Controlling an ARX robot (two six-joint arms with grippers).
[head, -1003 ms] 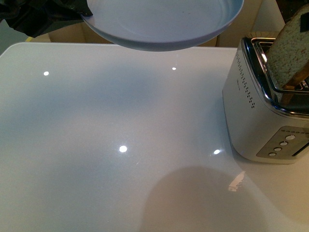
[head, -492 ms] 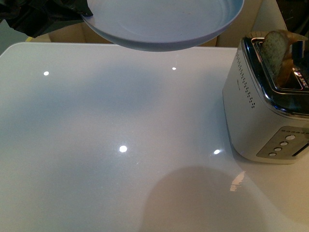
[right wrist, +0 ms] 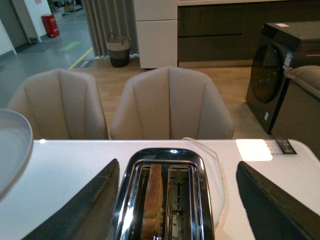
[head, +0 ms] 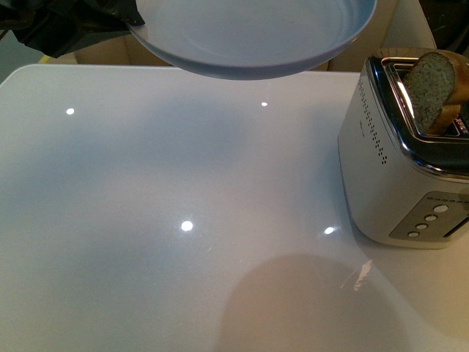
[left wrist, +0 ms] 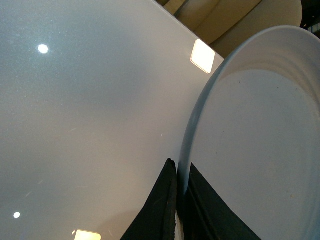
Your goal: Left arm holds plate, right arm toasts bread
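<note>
- The right gripper (right wrist: 177,163) stands wide open with nothing in it. Its two dark fingers (right wrist: 95,200) spread to either side of the toaster (right wrist: 170,155).
- The left gripper (left wrist: 181,190) is closed on the rim of the plate (left wrist: 260,150), one finger on each face. It holds the plate in the air above the far part of the white table (head: 146,220).
- The bread (right wrist: 151,200) lies straight ahead of and below the open right jaws, roughly midway between them. It stands on edge in the toaster slot nearer the plate, and the other slot is bare.
- The slice's long axis runs along the slot, pointing away from the right wrist, so the fingers flank its two broad faces.
- The right arm is much the nearer, since the left arm and plate are well apart from the toaster (head: 388,176).
- In the front view the bread (head: 431,84) shows its rounded top above the chrome rim, leaning a little. My judgement is that it is seated but not fully down.
- No lever shows in any view, so I cannot tell whether toasting has begun.
- The crumb is light brown and speckled with a darker golden crust, and it looks soft and easily dented.
- The plate (head: 249,37) is pale blue-grey, shallow-rimmed, empty and tilted slightly.
</note>
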